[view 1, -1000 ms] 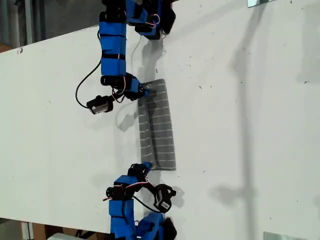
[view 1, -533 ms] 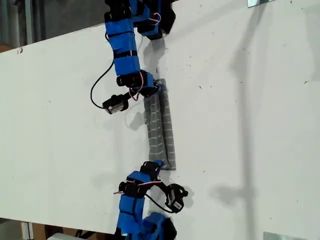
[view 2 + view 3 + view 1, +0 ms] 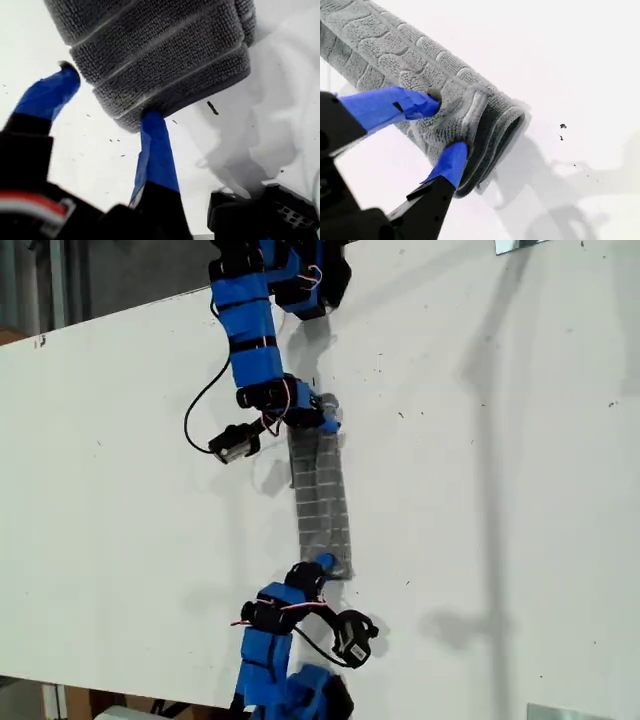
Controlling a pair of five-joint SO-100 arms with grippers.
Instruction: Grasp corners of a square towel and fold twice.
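Towel [image 3: 322, 490]: narrow folded strip, long axis between grippers; my second gripper [image 3: 447, 125] pinches one short end, my first gripper [image 3: 107, 97], jaws apart, meets the other.

The second gripper [image 3: 446, 125] pinches the end of the towel [image 3: 395, 55], its two blue fingers [image 3: 395, 107] closed on a bunched fold of grey cloth. The towel lies folded into a long narrow band of several layers, the stacked edges showing at the held end. It rests on the white table [image 3: 560, 60], which carries a few dark specks.
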